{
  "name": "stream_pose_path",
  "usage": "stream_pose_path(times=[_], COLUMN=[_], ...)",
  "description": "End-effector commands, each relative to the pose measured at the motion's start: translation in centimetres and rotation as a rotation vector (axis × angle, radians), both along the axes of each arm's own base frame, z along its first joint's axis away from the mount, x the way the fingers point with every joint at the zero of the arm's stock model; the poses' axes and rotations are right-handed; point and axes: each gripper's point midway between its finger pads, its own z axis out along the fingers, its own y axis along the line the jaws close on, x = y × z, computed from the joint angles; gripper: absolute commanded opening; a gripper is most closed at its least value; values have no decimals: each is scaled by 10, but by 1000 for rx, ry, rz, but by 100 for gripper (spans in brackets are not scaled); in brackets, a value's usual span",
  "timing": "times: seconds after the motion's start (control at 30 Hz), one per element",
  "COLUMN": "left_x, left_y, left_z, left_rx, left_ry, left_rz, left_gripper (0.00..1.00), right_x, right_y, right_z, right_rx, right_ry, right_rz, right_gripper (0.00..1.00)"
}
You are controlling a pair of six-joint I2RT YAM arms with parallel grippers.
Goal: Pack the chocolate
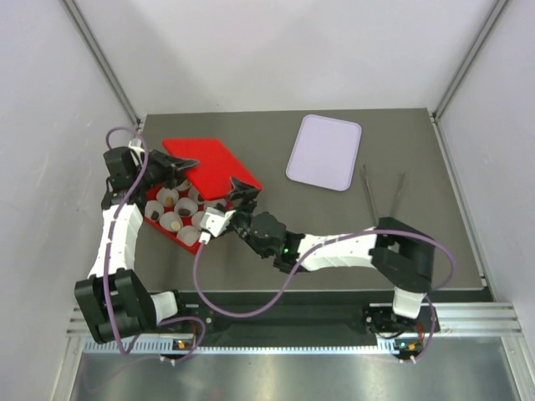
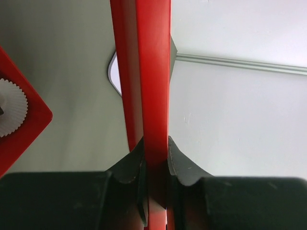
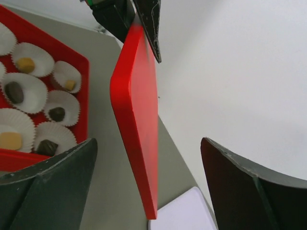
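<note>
Several tiny chocolate pieces, dark [image 3: 57,113] and tan [image 3: 26,63], sit in white fluted paper cups in the red box tray [image 3: 81,62], which shows at the left in the top view [image 1: 159,230]. My left gripper [image 2: 153,153] is shut on the edge of the flat red lid [image 2: 146,72] and holds it tilted above the tray [image 1: 213,167]. My right gripper [image 3: 148,182] is open at the lid's opposite corner [image 1: 242,190]. The lid's edge [image 3: 139,129] stands between its fingers without touching them.
A lavender flat tray [image 1: 324,151] lies at the back right of the dark table. Thin metal tongs [image 1: 383,190] lie to its right. White walls close in on both sides. The right arm stretches across the table's front middle.
</note>
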Motion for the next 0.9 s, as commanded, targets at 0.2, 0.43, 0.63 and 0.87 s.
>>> stream_pose_path(times=[0.2, 0.43, 0.63, 0.87], left_x=[6, 2, -7, -14], left_y=[-7, -11, -15, -16], left_z=[65, 74, 95, 107], left_rx=[13, -2, -57, -74], left_ry=[-268, -336, -430, -492], left_rz=[-81, -103, -104, -94], left_gripper=[0, 0, 0, 0], right_x=[-73, -106, -15, 44], right_y=[-25, -52, -114, -128], right_z=[-16, 9, 55, 81], right_rx=[132, 426, 1019, 1319], right_ry=[536, 965, 1403, 1532], right_rz=[264, 521, 514, 616], right_gripper=[88, 90, 86, 86])
